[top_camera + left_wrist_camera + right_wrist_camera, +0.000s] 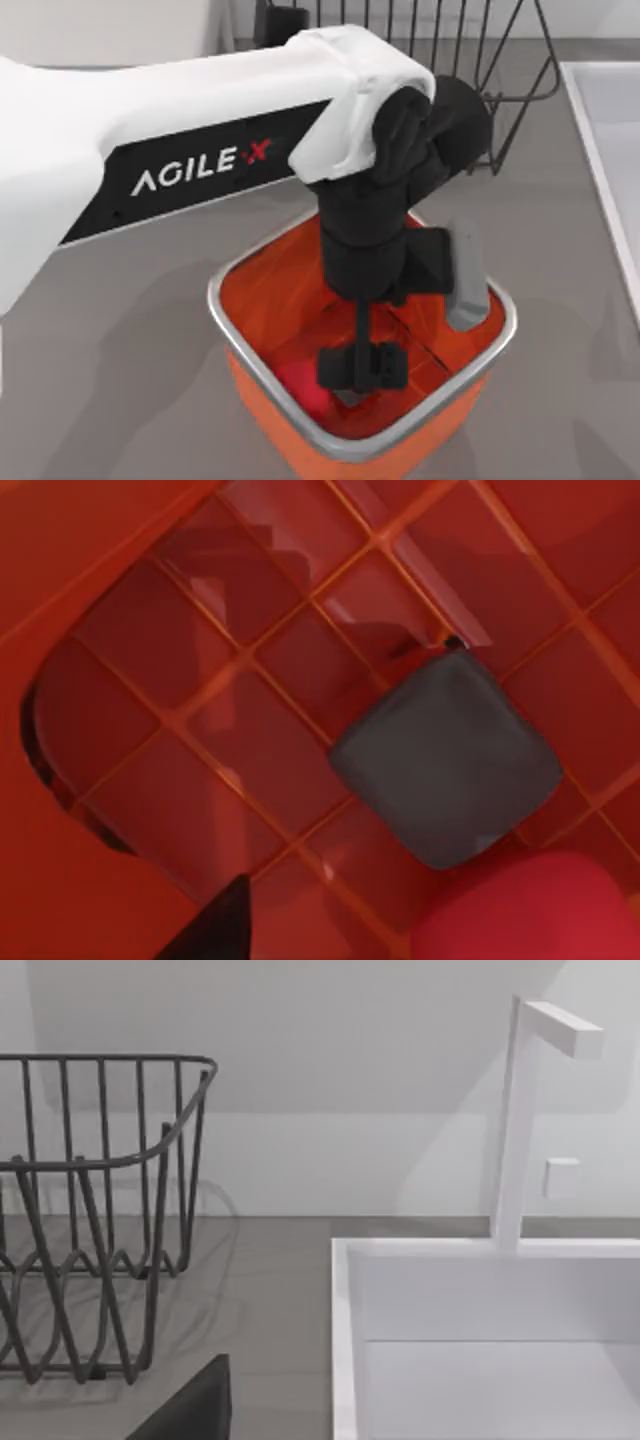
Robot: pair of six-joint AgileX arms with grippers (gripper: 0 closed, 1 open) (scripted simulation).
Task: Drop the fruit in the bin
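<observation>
Left gripper (pixel 362 368) hangs inside the bin (pixel 250 330), fingers apart, empty; glossy fruit (pixel 300 385) beneath looks light, slippery, best gripped across its middle.

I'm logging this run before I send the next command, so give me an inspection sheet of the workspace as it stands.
Surface: grey table, bare around the bin.
Job's things: orange bin at the table's near middle; red fruit lies on its gridded floor, beside a dark grey pad.
Clutter: black wire rack at the far side of the table.
Grippers: left end effector reaches down into the bin above the fruit, fingers apart and holding nothing; right end effector is parked by the rack and sink.
Cables: nothing seen.
Surroundings: white sink with a white tap at the table's right; pale wall behind.
</observation>
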